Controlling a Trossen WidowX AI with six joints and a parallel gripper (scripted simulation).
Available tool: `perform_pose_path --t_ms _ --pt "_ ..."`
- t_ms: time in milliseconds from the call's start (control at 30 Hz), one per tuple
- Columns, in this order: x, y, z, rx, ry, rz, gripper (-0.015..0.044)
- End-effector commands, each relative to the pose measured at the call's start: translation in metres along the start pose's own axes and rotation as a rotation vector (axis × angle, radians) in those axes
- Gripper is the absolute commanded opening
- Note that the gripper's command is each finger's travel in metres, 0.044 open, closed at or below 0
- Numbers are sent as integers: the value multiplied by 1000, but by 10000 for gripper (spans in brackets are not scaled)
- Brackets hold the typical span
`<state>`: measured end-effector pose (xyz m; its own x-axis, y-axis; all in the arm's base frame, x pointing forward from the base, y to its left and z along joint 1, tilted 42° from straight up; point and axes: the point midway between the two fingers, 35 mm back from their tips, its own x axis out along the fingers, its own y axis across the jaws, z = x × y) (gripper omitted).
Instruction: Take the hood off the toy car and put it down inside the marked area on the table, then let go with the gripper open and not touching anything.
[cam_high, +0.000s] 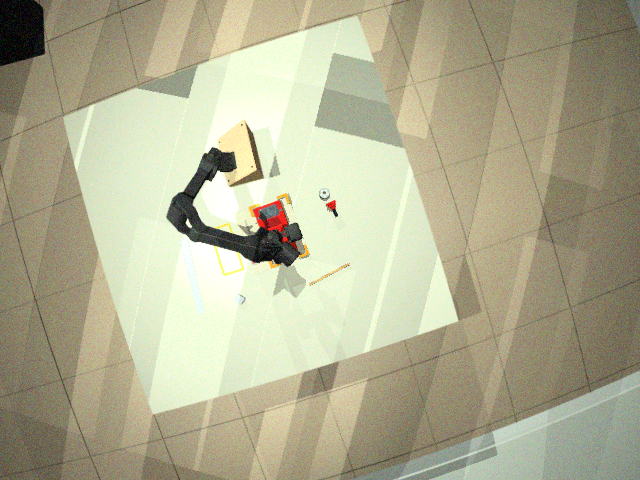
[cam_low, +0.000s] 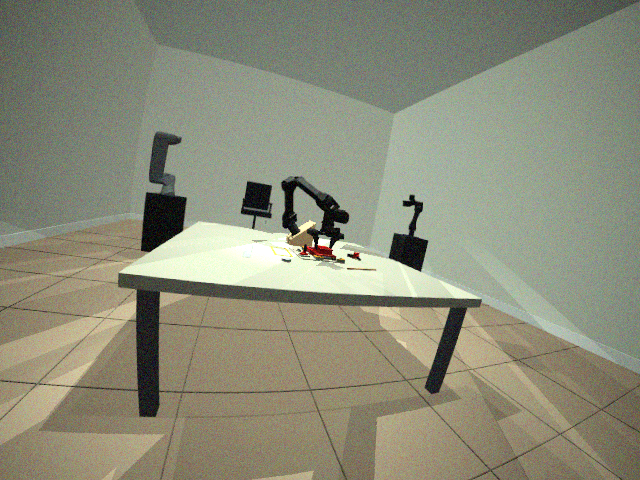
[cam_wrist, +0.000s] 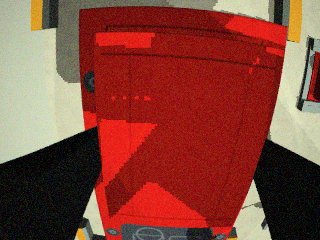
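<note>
The red toy car (cam_high: 267, 214) (cam_low: 321, 255) (cam_wrist: 87, 45) stands between orange corner brackets. Its red hood (cam_wrist: 190, 110) fills the middle of the wrist view and sits a little askew over the body, with a strip of body showing along its left side. My gripper (cam_wrist: 180, 139) (cam_low: 324, 246) is shut on the hood, one black finger at each side edge. I cannot tell whether the hood is raised. In the top view the arm hides most of it. The marked area is a yellow outline (cam_high: 234, 271) (cam_low: 273, 251), beside the car on the left in the top view.
A wooden wedge block (cam_high: 240, 155) (cam_low: 301, 236) stands near the arm's base. A round white piece (cam_high: 326, 191) and a red-and-black piece (cam_high: 331, 206) (cam_low: 356, 255) lie right of the car. A thin brown stick (cam_high: 329, 274) (cam_low: 361, 269) and a small grey block (cam_high: 239, 299) (cam_low: 285, 259) lie nearby.
</note>
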<state>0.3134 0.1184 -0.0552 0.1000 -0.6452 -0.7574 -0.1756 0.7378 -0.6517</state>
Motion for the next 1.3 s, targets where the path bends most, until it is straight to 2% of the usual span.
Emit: perform_pose_path --t_ms 0,1267 --pt "-5 1 0 3 -3 4 0" --pt "-35 1 0 2 -3 5 0"
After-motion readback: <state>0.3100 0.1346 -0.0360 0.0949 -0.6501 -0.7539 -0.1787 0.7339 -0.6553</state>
